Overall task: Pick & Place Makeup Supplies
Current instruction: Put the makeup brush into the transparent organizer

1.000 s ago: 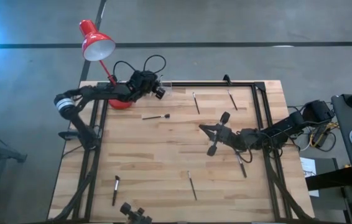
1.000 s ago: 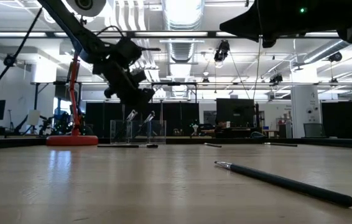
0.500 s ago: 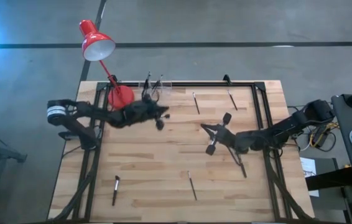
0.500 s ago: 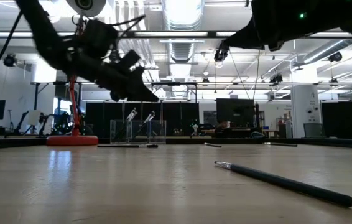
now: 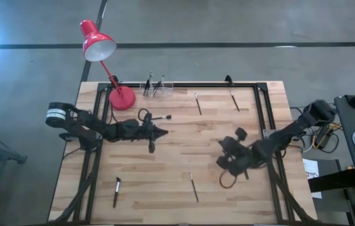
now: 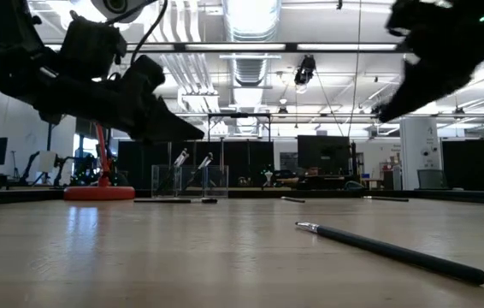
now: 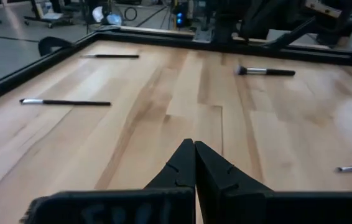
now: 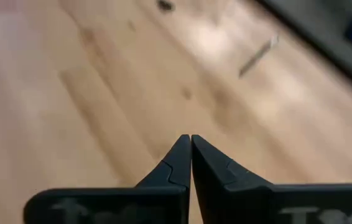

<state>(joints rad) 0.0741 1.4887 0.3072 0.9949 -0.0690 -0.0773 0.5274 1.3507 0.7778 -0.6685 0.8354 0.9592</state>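
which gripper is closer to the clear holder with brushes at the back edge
Left. The left gripper is shut over the table's middle-left, a short way in front of the clear holder. The right gripper, also shut, sits much farther off, toward the front right.

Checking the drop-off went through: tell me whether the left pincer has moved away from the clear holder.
Yes. The left pincer has pulled back from the clear holder toward mid-table, past the red lamp base.

lamp (image 5: 99, 44): bright red
table (image 5: 165, 169): pale wood planks, black frame
brushes (image 5: 193, 187): dark handles
arms (image 5: 96, 129): black
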